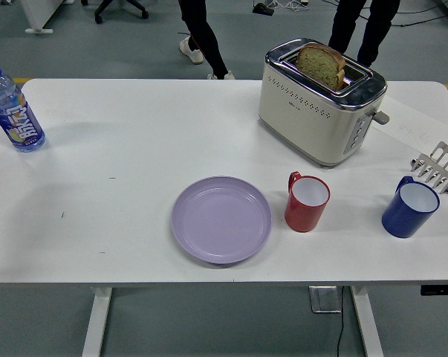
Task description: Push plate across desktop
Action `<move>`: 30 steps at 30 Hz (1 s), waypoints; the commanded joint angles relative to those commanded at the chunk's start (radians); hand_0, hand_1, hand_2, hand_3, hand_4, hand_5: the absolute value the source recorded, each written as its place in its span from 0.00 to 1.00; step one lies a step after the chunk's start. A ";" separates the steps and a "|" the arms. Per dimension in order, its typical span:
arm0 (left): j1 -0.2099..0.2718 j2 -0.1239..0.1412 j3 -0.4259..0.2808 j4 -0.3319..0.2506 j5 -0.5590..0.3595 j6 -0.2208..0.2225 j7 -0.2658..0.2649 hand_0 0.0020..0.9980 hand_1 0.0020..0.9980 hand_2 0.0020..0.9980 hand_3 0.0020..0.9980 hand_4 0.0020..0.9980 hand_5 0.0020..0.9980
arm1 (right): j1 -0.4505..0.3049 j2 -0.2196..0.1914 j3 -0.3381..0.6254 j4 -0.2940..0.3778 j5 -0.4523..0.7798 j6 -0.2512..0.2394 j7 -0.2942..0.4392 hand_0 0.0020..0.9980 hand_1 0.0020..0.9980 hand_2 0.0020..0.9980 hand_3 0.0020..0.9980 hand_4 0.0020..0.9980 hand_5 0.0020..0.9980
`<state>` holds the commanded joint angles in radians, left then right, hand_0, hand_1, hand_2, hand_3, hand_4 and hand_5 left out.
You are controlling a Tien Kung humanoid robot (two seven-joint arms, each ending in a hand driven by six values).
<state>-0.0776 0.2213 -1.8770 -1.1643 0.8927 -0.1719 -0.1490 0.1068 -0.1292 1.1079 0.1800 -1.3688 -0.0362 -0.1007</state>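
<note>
Lilac plate sits flat on the white table, close to the near edge, roughly mid-width; nothing on it, nothing touching it. Taking the plate as the ref point: red mug is just to its right, upright, handle toward the far-left, small gap btwn mug and plate rim. Blue mug is further right, well apart from the plate, also upright, handle at its far-left side. Cream/chrome toaster stands beyond the plate and to the right, set at an angle, w/ a slice of brown bread sticking up out of one slot. Metal slotted utensil, prob. a rack or tongs, lies at the far right edge, beyond the blue mug; can't tell exactly what it is. Water bottle w/ blue cap and label is far left and beyond the plate, near the table's left edge, standing upright. Neither robot hand is in the head view, so fingers: can't tell wide, narrow or holding. Beyond the table's far side, legs of two people on the grey floor, one above-left of the toaster mid-stride, the other behind it; no person's hands over the table. Base of an office chair at top left.
</note>
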 joint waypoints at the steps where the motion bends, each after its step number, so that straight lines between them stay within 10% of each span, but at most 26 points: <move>1: 0.001 0.000 -0.001 0.000 0.000 0.000 0.000 0.76 0.78 0.78 0.78 0.48 1.00 | 0.000 0.000 -0.001 0.000 0.002 0.000 0.000 0.63 0.58 0.66 0.61 0.18 0.30; 30: 0.005 0.004 0.016 0.005 -0.001 -0.004 -0.006 0.76 0.78 0.78 0.78 0.49 1.00 | -0.007 0.003 -0.008 0.000 0.023 -0.005 0.001 0.63 0.58 0.66 0.61 0.17 0.30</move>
<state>-0.0729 0.2254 -1.8606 -1.1593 0.8916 -0.1761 -0.1547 0.1001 -0.1261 1.1004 0.1800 -1.3459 -0.0413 -0.0993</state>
